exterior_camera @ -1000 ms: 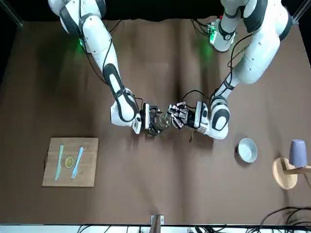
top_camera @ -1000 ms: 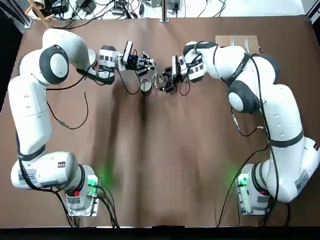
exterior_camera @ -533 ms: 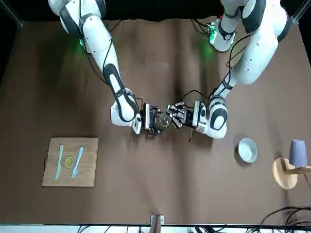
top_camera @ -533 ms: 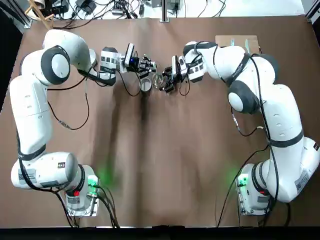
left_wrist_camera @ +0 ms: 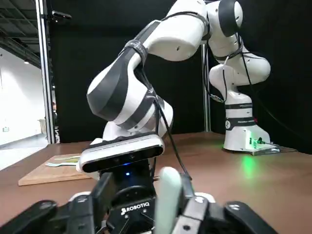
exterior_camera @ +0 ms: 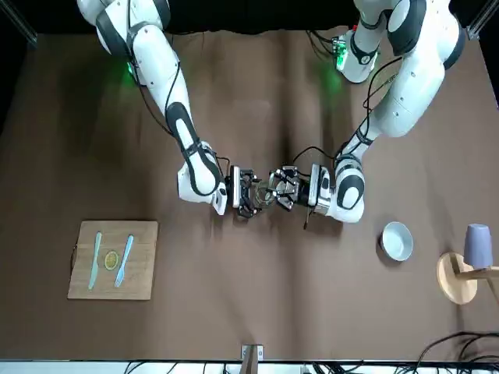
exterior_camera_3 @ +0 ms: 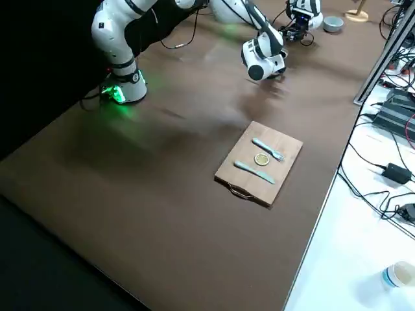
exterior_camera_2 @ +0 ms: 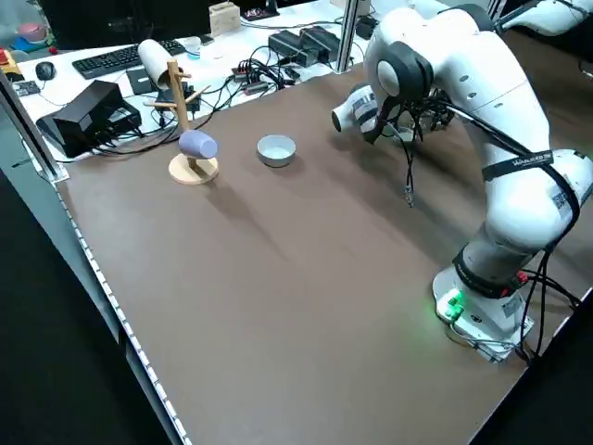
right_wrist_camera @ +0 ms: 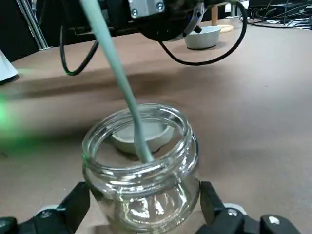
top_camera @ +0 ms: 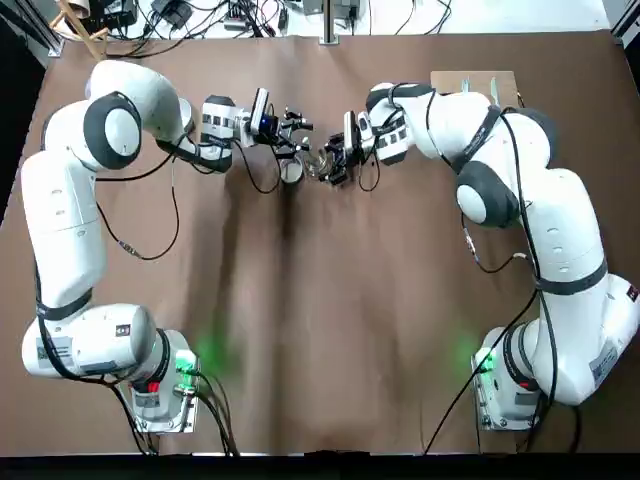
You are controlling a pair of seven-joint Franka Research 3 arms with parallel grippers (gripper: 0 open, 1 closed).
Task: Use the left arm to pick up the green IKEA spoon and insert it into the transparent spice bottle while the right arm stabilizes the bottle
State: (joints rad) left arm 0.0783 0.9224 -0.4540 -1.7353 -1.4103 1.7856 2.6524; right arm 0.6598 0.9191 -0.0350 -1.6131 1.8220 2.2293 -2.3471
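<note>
In the top view's upper centre, the jar (right_wrist_camera: pixel 146 200) is clamped by the right gripper (top_camera: pixel 343 155), likely for steadiness, while the spoon (right_wrist_camera: pixel 115 63), gripped by the left gripper (top_camera: pixel 298 136), is angled into its mouth.

a grey cap (top_camera: pixel 291 170) lies just beside the left claw (exterior_camera: pixel 274 185); a bowl (exterior_camera: pixel 397 241) and wooden cup rack (exterior_camera: pixel 456 290), well apart. beyond the right claw (exterior_camera: pixel 256 194): cutting board (exterior_camera: pixel 109 290), teal fork (exterior_camera: pixel 123 265), knife (exterior_camera: pixel 95 261).
</note>
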